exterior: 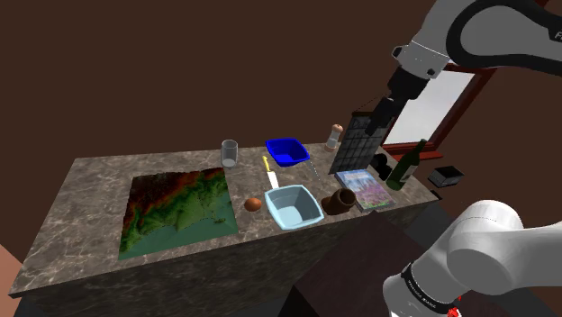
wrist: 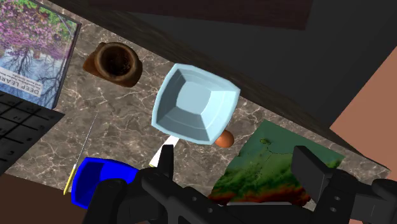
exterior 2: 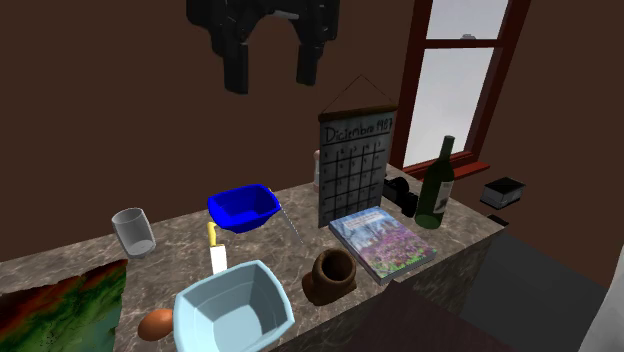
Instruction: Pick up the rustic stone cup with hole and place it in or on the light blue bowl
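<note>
Indoors, brown walls back a marbled counter (pale-blue bowl atop).

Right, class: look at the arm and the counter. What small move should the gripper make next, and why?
Probably bring the open gripper down and across until it sits over the brown cup. The gripper hangs high above the counter and holds nothing. The cup stands on the counter between the light blue bowl and the book, off to one side of the fingers in the wrist view.
</note>
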